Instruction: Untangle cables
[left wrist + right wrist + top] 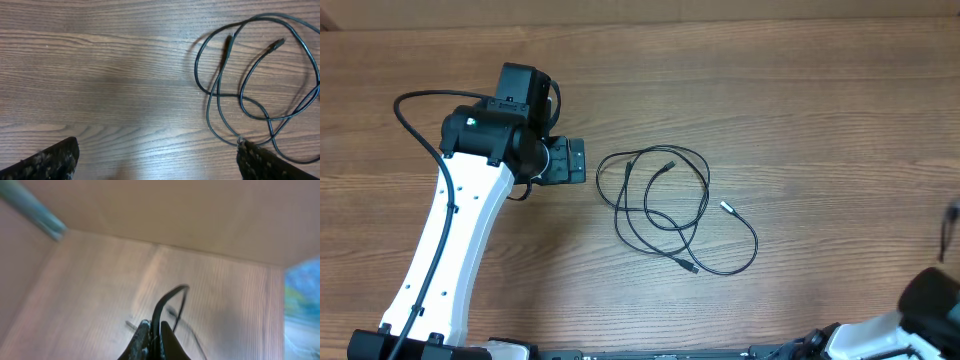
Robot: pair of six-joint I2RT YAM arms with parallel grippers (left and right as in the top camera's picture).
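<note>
A loose tangle of thin black cables [660,205] lies on the wood table at centre, with small plug ends showing [725,207]. My left gripper [575,160] is open just left of the tangle. In the left wrist view its fingertips [157,160] are spread wide over bare wood, and the cables [250,95] lie at upper right, one loop passing well below the right fingertip. My right gripper [159,330] is shut on a black cable [167,300] that loops up from between its fingers. That view is blurred. A thin dark strand [948,225] shows at the overhead view's right edge.
The right arm's body [930,300] sits at the bottom right corner. The left arm [450,240] runs from the bottom left up to the gripper, with its own thick black cable [410,125]. The wood table [800,90] fills the view.
</note>
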